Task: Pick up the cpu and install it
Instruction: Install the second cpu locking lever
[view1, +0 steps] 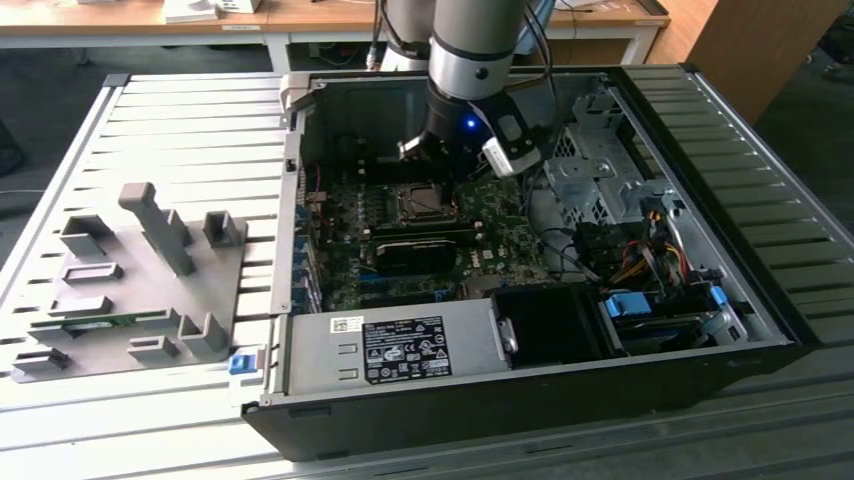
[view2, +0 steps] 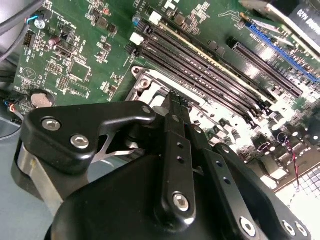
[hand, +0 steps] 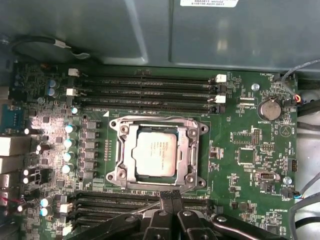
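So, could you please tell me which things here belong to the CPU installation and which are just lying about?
Part of the job:
- cpu, lying in the socket
- gripper, fingers together beside the socket, holding nothing
- motherboard

Lying about:
- grey tray outside the computer case
- coin battery
- power supply

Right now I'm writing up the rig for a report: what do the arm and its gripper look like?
The arm is a silver-grey metal tube ending in a black wrist section with a small blue light, and a white block sits on the side toward the exterior view's right. The gripper is matte black, built from flat linkage bars joined by silver round-headed bolts, narrowing to two slim black fingers.
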